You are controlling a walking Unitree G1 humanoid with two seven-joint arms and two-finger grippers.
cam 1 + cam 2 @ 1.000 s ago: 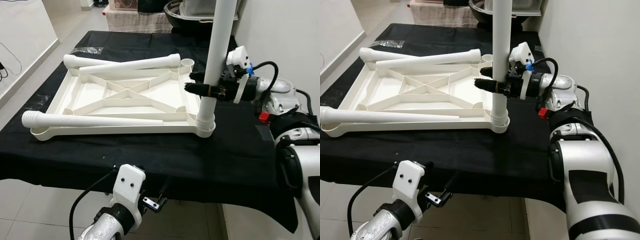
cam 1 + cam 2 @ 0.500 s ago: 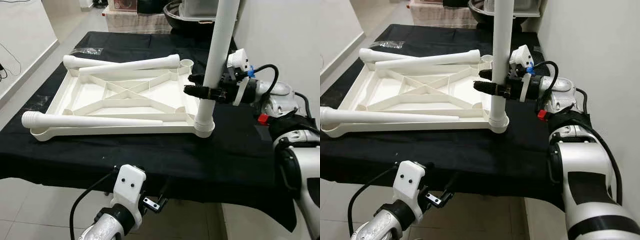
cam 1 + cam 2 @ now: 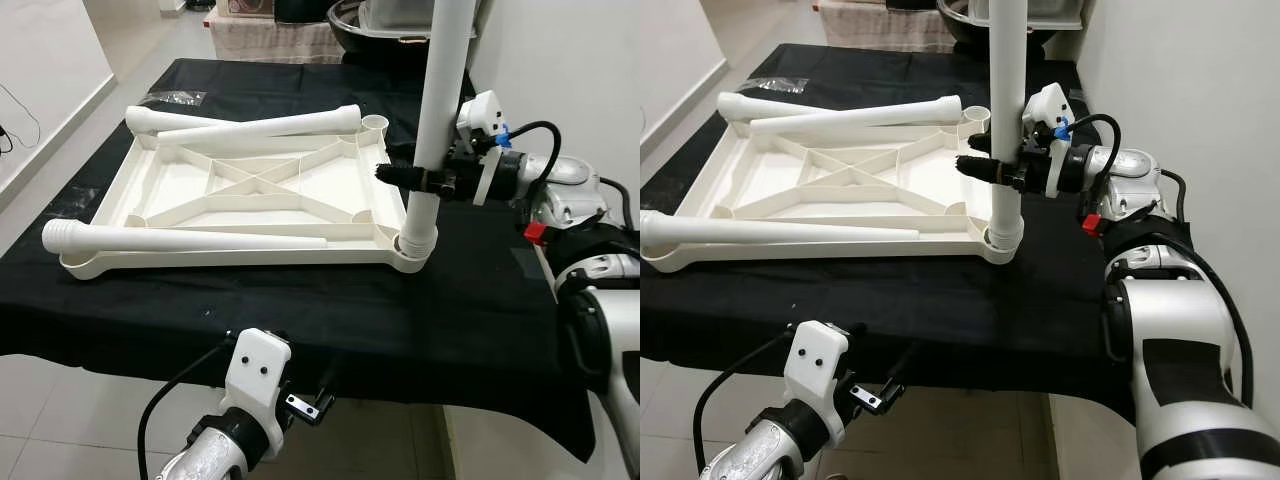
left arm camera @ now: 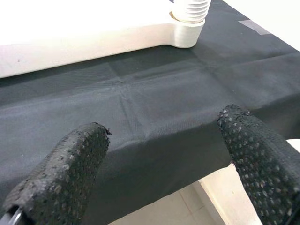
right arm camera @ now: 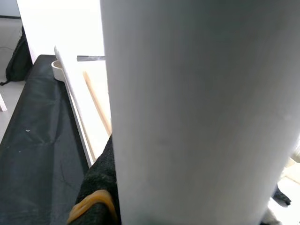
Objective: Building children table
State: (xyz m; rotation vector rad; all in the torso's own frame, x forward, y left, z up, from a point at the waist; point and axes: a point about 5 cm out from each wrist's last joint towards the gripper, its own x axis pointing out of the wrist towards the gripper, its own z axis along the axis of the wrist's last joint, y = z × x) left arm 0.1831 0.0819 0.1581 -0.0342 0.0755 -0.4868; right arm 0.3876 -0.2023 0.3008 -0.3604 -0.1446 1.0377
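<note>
Gripping an upright leg (image 3: 432,120) partway up, my right jaws (image 3: 400,176) are clamped across it from the side, fingers pointing toward my left. The leg's ribbed foot sits in the near right corner socket (image 3: 413,248) of the tabletop (image 3: 250,195), which lies upside down on the black-covered bench (image 3: 470,300). In the right wrist view the white tube stands so close that little else reads past it.

My left jaws (image 4: 164,154) hang low in front of the bench edge, fingers spread wide and holding nothing, looking across the cloth at that same socket.

Three more legs lie loose on the tabletop: two (image 3: 245,125) across the far edge, another (image 3: 180,240) along the near edge, its ribbed end sticking out past the left corner. The far right socket (image 3: 372,126) stands open.

By my reading, the step in hand is seating the first leg. I cannot tell whether it is fully home; ribs show above the socket rim. Next calls for pressing or twisting it straight down, keeping it vertical so it does not bind, then letting go and fetching a loose leg for the far right socket.
</note>
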